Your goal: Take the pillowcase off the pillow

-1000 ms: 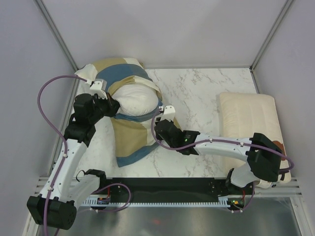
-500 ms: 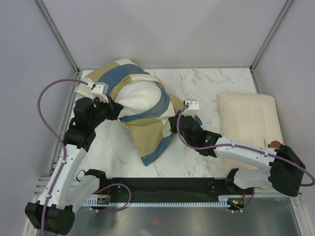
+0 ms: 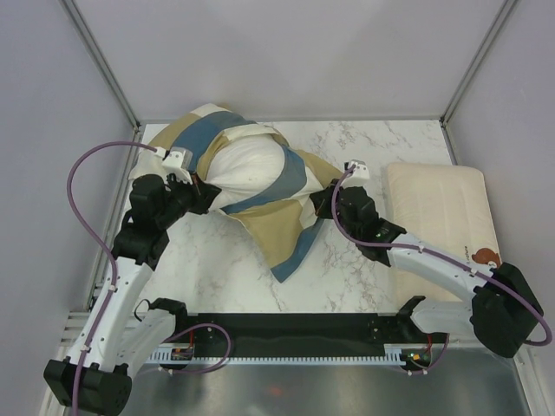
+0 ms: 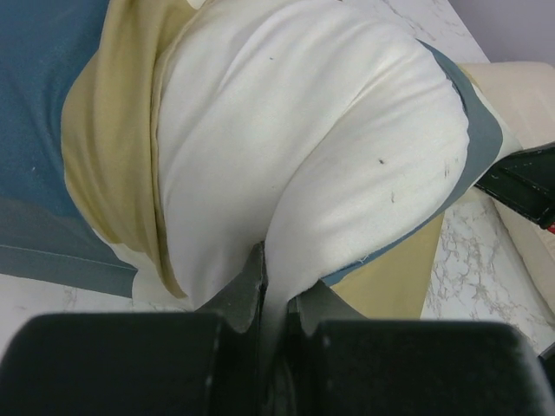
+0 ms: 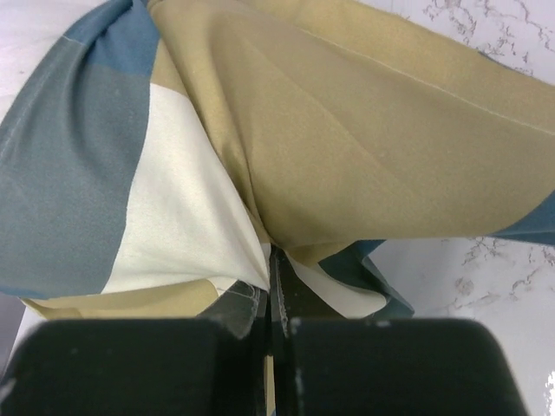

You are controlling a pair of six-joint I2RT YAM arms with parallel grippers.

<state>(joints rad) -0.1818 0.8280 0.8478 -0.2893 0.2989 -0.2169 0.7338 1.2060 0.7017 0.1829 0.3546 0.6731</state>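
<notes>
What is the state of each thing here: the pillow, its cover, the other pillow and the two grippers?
pillowcase: partly off, wrapped around the pillow's far side.
pillow: near side bare, the rest covered.
left gripper: shut on the pillow.
right gripper: shut on the pillowcase.
bear-print pillow: lying flat, untouched.

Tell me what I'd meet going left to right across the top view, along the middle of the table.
left gripper → pillow → right gripper → flat cream pillow. The pillowcase wraps around the pillow, so it is left out.

Cream bear-print pillow (image 3: 438, 208) lies on marble table (image 3: 373, 152).
</notes>
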